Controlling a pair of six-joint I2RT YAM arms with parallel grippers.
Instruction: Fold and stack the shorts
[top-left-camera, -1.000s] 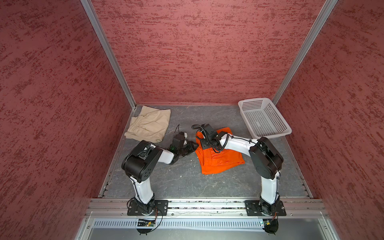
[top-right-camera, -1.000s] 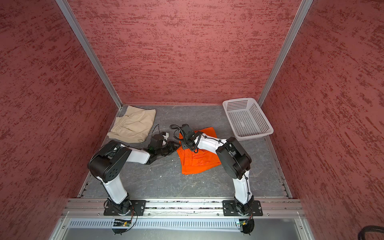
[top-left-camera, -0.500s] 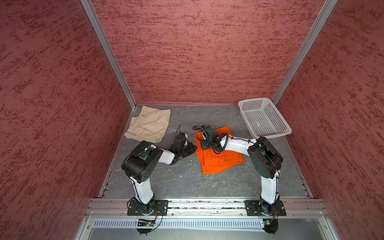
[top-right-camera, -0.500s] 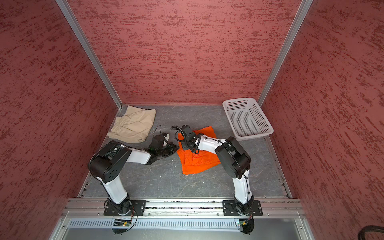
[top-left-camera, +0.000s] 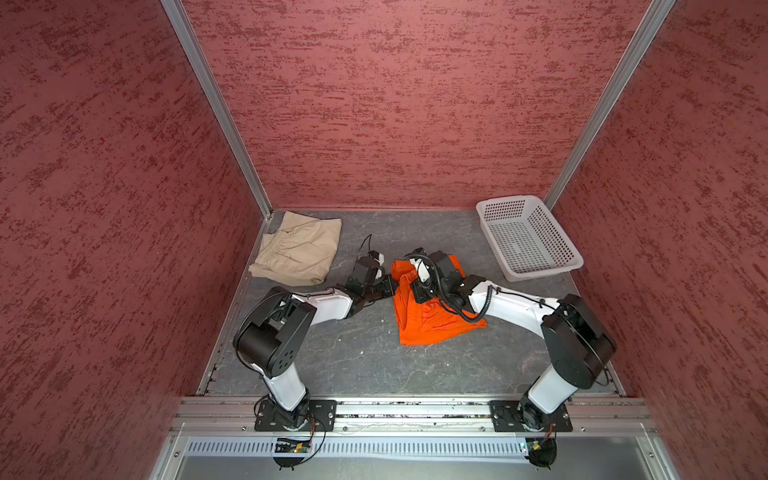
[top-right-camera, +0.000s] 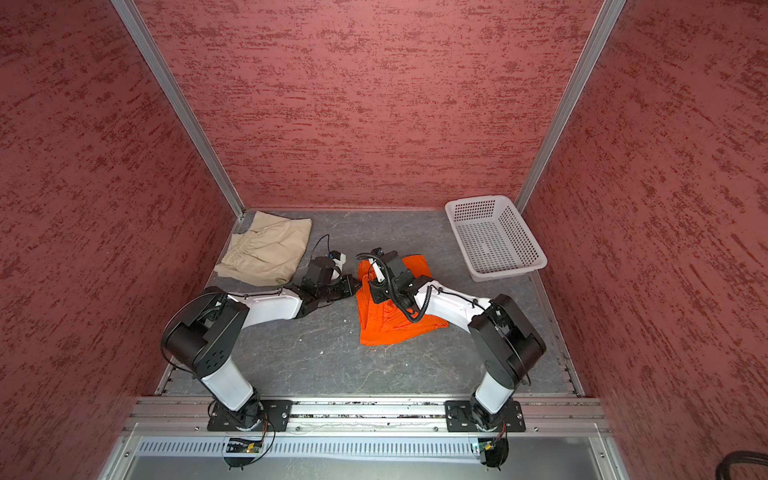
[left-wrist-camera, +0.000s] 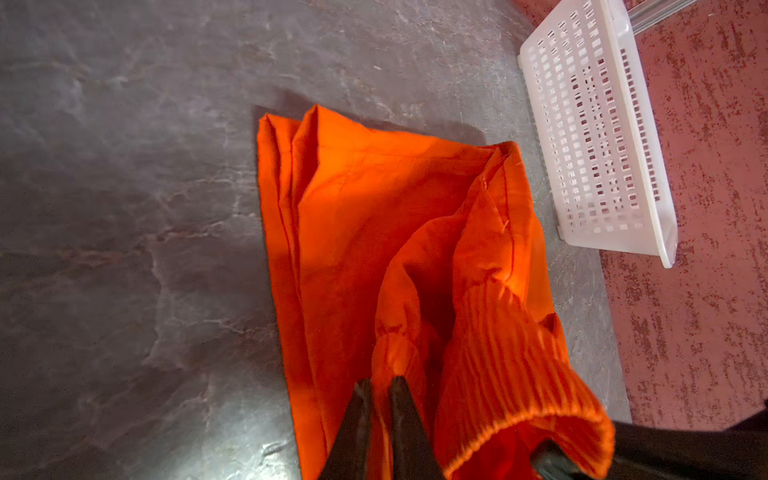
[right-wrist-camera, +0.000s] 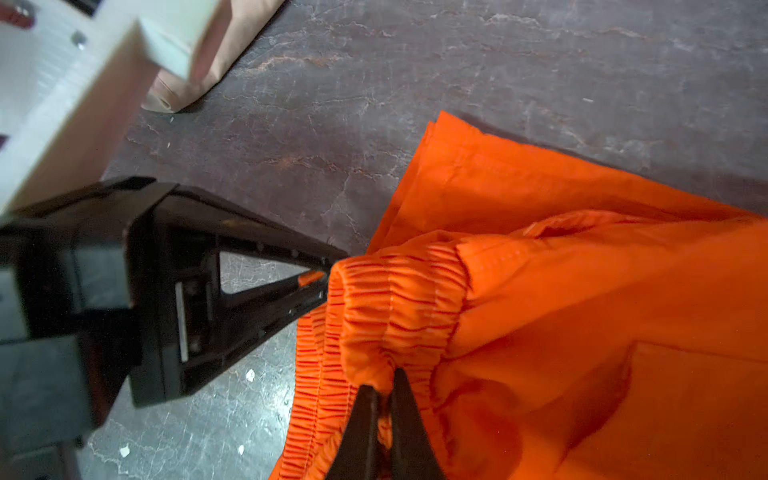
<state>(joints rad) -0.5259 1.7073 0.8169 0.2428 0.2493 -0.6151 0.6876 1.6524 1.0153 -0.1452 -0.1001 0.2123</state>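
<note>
Right wrist view finds the left gripper (right-wrist-camera: 332, 274) and right gripper (right-wrist-camera: 384, 384) clamped on the waistband (right-wrist-camera: 399, 299) of the orange shorts (top-left-camera: 432, 328) — centre-frame in both top views — apparently to spread it for folding, beige shorts (top-left-camera: 297, 249) lying left of centre.

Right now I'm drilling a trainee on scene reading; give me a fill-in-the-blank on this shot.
The left gripper and right gripper both pinch the orange shorts by the ____.
The beige shorts lie in the far ____ corner.
The white basket stands nearer the ____ arm.
Missing: waistband; left; right.
</note>
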